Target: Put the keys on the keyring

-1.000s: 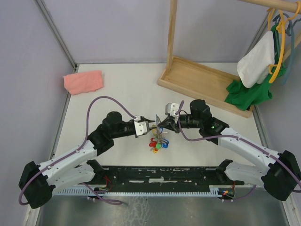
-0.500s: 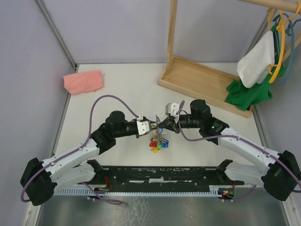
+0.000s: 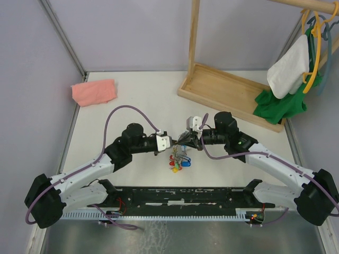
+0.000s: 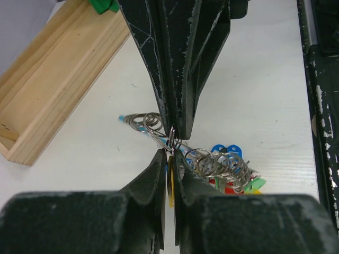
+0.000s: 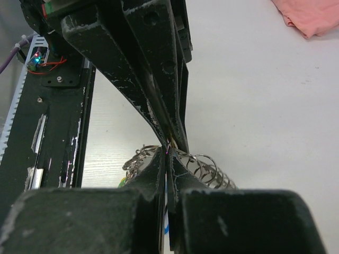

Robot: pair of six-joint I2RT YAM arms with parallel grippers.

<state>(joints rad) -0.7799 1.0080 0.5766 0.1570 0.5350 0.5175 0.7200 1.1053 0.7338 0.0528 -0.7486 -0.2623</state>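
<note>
Keyring (image 4: pixel 209 159) wire is pinched at the closed tips of the right gripper (image 4: pixel 174 131), whose jaws show no gap in either wrist view. The left gripper (image 4: pixel 168 156) meets it tip to tip from the opposite side. Its jaws are drawn nearly together on the tan-yellow key (image 4: pixel 170 182), seen as a thin yellow strip between the fingers. The two sets of tips touch, or all but touch, right at the ring.

Below and beside that meeting point, the rest of the bunch (image 3: pixel 178 160) hangs towards the white surface (image 3: pixel 132 95). It shows coiled rings and red, blue and green heads, but whether the heads rest on the surface I cannot tell. All of this sits midway between the two arms, close to the black rail (image 3: pixel 180 197) at the near edge.

Pale grey-lilac walls enclose the surface. A wooden stand (image 3: pixel 228 92) with a tray-like base occupies the far right, well apart from the jaws. A green garment (image 3: pixel 280 103) and a white cloth (image 3: pixel 288 66) hang from it on hangers. A pink cloth (image 3: pixel 94 91) lies folded at the far left corner.
</note>
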